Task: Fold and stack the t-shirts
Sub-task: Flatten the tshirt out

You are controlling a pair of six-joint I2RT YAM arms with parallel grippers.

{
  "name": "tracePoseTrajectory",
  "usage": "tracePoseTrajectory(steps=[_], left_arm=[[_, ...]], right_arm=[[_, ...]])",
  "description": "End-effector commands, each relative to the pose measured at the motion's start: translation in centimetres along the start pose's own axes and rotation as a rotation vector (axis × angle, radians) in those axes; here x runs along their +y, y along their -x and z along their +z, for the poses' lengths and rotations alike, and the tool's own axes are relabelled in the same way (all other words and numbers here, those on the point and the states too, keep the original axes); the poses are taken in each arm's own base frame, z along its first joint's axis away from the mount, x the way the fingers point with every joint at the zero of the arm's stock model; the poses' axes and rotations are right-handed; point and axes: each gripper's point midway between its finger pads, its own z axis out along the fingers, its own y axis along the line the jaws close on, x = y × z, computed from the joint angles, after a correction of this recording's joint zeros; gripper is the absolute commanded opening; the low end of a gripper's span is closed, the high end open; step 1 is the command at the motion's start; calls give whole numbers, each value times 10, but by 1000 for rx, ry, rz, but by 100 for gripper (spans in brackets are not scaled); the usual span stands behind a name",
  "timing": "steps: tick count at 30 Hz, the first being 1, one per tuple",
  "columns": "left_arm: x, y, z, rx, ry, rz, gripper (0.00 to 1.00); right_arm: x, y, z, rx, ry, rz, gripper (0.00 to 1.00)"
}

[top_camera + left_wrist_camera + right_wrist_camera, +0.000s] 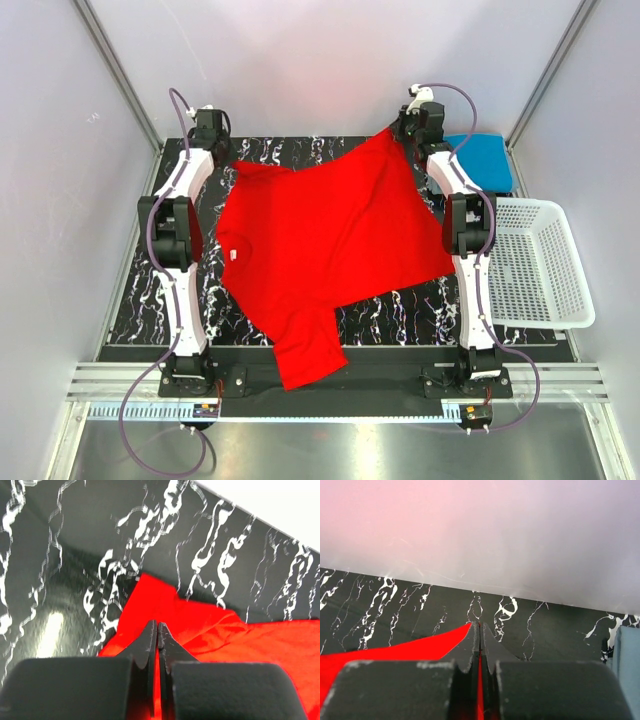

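Top cam: red t-shirt (320, 250) spread across the black marbled table (400, 310), w/ one end (sleeve or hem, can't tell) hanging over the near edge. The left gripper (213, 150) sits at its far-left corner and the right gripper (405, 128) at its far-right corner. This cam also shows the blue t-shirt (480, 160), lying compact at far right just beyond the white mesh basket (560, 270).

Wrist cams give what the top can't. L jaws are pressed together w/ red cloth pinched between. R jaws are the same, w/ a thin red strip in the gap and the cloth rising off the table to the tips.
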Motion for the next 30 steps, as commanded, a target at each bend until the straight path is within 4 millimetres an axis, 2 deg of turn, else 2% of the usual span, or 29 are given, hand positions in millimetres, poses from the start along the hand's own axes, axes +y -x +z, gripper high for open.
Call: tracePoseTrajectory(steps=[1,3,5,6,7,8,9,10,11,13,14,16,18,23,27,30], left_arm=[[-9,24,-39,-35,-24,-62,0],[-5,20,-42,-14,-26,-85,0],[-8,29,-58,-27,-50,-118,0],[-13,24,-58,-7,-76,-128,0],[-19,30,-67,-16,-105,-140,0],[-11,37,-71,-17,-108,-184,0],[-12,39,-76,-14,-127,-198,0],[-16,46,-88,-21,-161,-211,0],[-15,47,-94,-15,-165,-221,0],[-16,54,-112,-34,-169,-219,0],[-13,54,-116,-34,-159,-215,0],[-11,59,-125,-50,-143,-206,0],[-9,55,-127,-36,-136,-200,0],[0,53,-130,-37,-97,-176,0],[12,63,-131,-66,-46,-164,0],[11,72,-133,-75,-48,-161,0]], right_arm=[[4,32,-3,-91,39,-92,0],[1,39,-8,-99,26,-117,0],[-3,40,-14,-91,11,-130,0],[-5,47,-16,-102,4,-132,0],[-6,43,-18,-93,-3,-129,0],[-11,45,-20,-91,-18,-154,0],[-11,54,-26,-104,-24,-171,0],[-13,49,-27,-93,-30,-174,0],[-15,56,-32,-102,-42,-190,0],[-20,55,-36,-95,-61,-202,0],[-21,62,-40,-106,-70,-212,0],[-28,60,-43,-101,-78,-208,0],[-29,62,-46,-107,-63,-195,0],[-12,55,-51,-98,44,-208,0],[-10,57,-54,-101,47,-220,0],[-11,60,-56,-95,39,-232,0]])
